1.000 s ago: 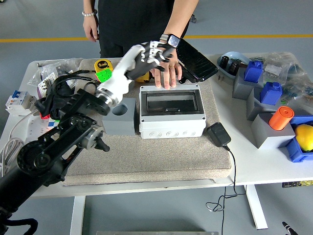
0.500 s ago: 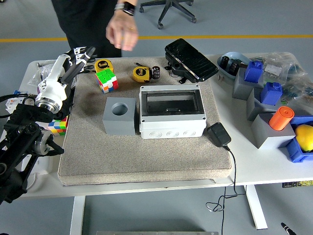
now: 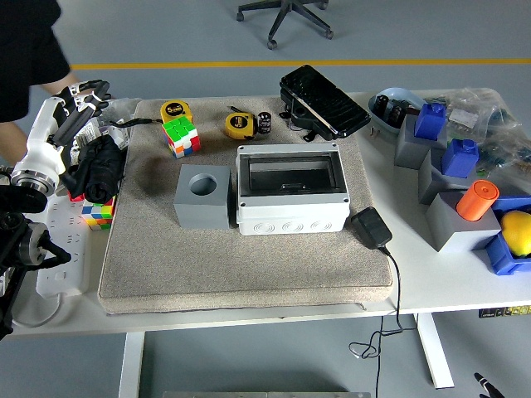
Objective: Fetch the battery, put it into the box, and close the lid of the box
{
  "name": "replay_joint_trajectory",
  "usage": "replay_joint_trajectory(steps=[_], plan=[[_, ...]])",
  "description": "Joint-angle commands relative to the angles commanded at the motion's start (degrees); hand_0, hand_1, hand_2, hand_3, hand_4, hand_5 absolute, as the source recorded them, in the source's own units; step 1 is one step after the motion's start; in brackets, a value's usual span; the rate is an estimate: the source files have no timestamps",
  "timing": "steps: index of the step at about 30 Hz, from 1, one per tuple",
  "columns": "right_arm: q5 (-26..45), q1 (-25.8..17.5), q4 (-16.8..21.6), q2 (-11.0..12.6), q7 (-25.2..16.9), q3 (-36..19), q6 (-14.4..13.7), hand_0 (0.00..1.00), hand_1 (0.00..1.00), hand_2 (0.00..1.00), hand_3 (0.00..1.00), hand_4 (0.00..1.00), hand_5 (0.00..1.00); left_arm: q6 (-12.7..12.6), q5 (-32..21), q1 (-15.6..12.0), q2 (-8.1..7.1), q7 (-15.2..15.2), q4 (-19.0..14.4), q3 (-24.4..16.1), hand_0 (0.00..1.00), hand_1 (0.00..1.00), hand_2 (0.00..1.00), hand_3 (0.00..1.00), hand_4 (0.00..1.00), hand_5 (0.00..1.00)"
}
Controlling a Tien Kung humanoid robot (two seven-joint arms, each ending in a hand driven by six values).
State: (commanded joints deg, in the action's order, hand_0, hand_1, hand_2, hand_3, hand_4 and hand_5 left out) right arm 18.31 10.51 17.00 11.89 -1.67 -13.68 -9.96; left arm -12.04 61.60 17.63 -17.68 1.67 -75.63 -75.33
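Grey flooring with a yellow line runs behind the white table point(image 3: 249, 311), and an office chair base point(image 3: 286, 15) is cut off at the top edge. Most of the table is covered by a beige mat point(image 3: 249, 257). On the mat stands the grey box point(image 3: 291, 191), its smoky window cover closed and a separate dark, shiny device lying tilted behind it. Just left of the box is a grey block with a round hole point(image 3: 202, 196). Behind these lie a small black cylinder, apparently the battery point(image 3: 264, 122), a yellow tape measure point(image 3: 240, 125) touching or just beside it, a colour cube point(image 3: 182, 136) and a second yellow tape measure point(image 3: 173, 110).

At the far left the left hand point(image 3: 76, 99) is raised over the table's left end, fingers spread and relaxed, gripping nothing, well apart from the battery. Its arm is partly cut off by the frame edge. A dark bundle point(image 3: 98, 168) below it is hard to identify. A person point(image 3: 29, 58) is partly visible at the top left corner.

A black adapter point(image 3: 370, 227) with its cable lies right of the box. Grey and blue blocks, an orange cylinder point(image 3: 476, 200) and a yellow object point(image 3: 516, 230) crowd the right end; bagged items there are indistinct.
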Motion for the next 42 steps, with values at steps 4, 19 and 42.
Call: replay_joint_trajectory(steps=[4,19,42], plan=[[-0.2,0.05,0.01,-0.05,0.37,0.18,-0.12,0.72,0.697,0.69,0.607,0.998,0.503,0.07,-0.08,-0.57,0.26,0.16,-0.29,-0.59,0.729,0.731,0.686,0.737,0.998,0.587],[-0.61,-0.17,-0.04,0.1,0.48,-0.56,-0.86,0.718,0.697,0.689,0.606,0.996,0.503,-1.01,-0.36,-0.4,1.07,0.44,0.02,-2.34,0.722,0.727,0.685,0.737,0.998,0.587],[0.57,-0.35,-0.49,0.17,0.45,0.05,-0.39,0.718,0.696,0.69,0.603,0.989,0.503,-1.88,1.15,-0.32,1.12,0.46,-0.89,-3.34,0.715,0.72,0.683,0.717,0.998,0.572]])
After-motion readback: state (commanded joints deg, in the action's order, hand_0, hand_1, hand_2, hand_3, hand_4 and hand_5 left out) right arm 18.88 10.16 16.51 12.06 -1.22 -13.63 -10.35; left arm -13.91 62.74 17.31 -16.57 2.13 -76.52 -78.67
